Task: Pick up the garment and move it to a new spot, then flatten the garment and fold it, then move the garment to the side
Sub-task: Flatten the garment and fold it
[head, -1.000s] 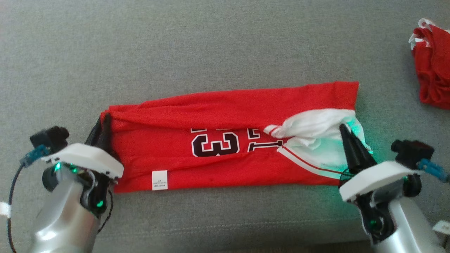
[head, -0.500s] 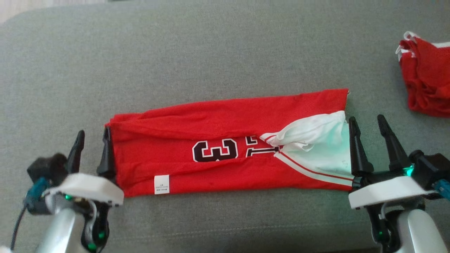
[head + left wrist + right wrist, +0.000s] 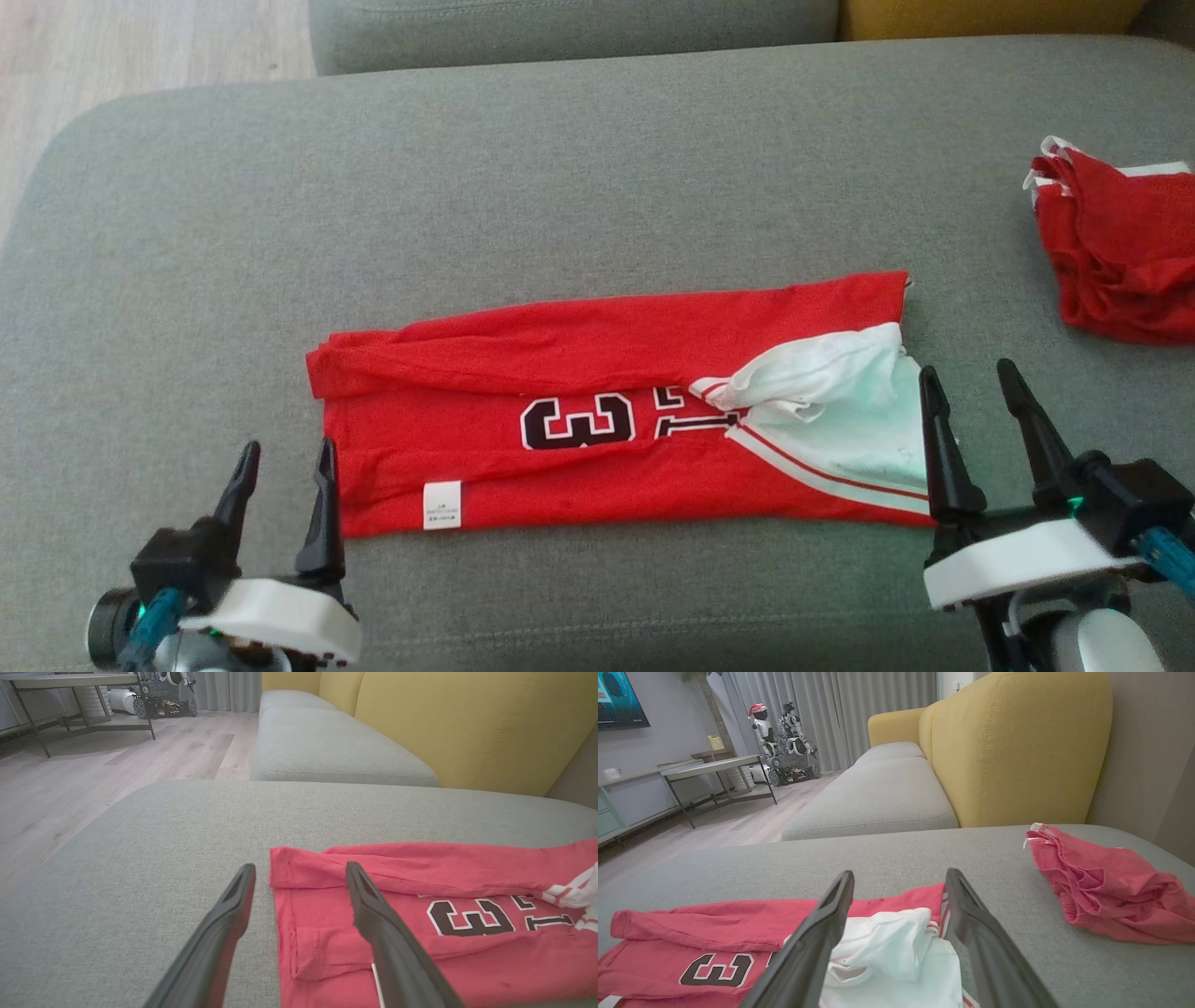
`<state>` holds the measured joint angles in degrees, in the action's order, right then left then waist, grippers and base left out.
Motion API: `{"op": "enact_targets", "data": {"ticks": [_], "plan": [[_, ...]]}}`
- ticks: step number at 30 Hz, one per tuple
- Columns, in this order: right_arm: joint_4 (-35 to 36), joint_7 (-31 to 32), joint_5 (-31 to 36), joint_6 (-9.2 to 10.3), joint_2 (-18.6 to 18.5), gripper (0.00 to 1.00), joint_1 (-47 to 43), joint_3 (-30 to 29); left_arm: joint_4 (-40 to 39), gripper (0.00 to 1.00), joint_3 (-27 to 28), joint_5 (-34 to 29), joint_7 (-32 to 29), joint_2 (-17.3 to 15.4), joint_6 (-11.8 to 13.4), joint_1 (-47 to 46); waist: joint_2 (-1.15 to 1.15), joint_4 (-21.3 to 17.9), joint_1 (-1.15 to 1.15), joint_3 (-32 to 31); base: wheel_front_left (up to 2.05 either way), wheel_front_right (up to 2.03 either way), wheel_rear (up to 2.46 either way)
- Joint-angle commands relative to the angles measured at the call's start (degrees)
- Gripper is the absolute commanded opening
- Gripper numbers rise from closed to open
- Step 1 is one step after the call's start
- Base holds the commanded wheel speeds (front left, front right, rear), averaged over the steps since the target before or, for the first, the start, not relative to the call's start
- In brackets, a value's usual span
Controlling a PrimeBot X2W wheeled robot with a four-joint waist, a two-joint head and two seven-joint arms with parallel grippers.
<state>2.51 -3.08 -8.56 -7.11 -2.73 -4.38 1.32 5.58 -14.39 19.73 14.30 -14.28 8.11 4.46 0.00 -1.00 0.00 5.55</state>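
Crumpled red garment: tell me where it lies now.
Head view: the crumpled red garment lies far right on the grey cushion, apart from the folded jersey, beyond the right gripper.

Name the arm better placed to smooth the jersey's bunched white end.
Right, probably. The right gripper, open, stands just beside the bunched white end of the jersey; the left gripper, also open, sits at the opposite red end.

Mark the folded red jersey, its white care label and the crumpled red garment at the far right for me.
folded red jersey (image 3: 597, 327), head view, upper red fold.
white care label (image 3: 442, 505), head view, label's middle.
crumpled red garment (image 3: 1111, 882), right wrist view, bunched middle.
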Motion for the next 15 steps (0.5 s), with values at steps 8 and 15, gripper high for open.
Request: {"op": "enact_targets", "data": {"ticks": [8, 15], "plan": [[2.45, 0.84, -0.08, -0.37, -0.16, 1.00, 0.49, 1.09, -1.72, 1.00, 1.12, -0.06, 0.59, -0.82, 0.07, -2.17, 0.00, 0.46, 0.00, -0.59, 0.00, 0.00, 0.00], [2.27, 1.47, -0.48, -0.37, -0.15, 1.00, 0.63, 0.97, -1.72, 1.00, 0.91, 0.05, 0.32, -0.85, 0.41, -2.87, 0.00, 0.60, 0.00, -0.22, 0.00, 0.00, 0.00]]}}
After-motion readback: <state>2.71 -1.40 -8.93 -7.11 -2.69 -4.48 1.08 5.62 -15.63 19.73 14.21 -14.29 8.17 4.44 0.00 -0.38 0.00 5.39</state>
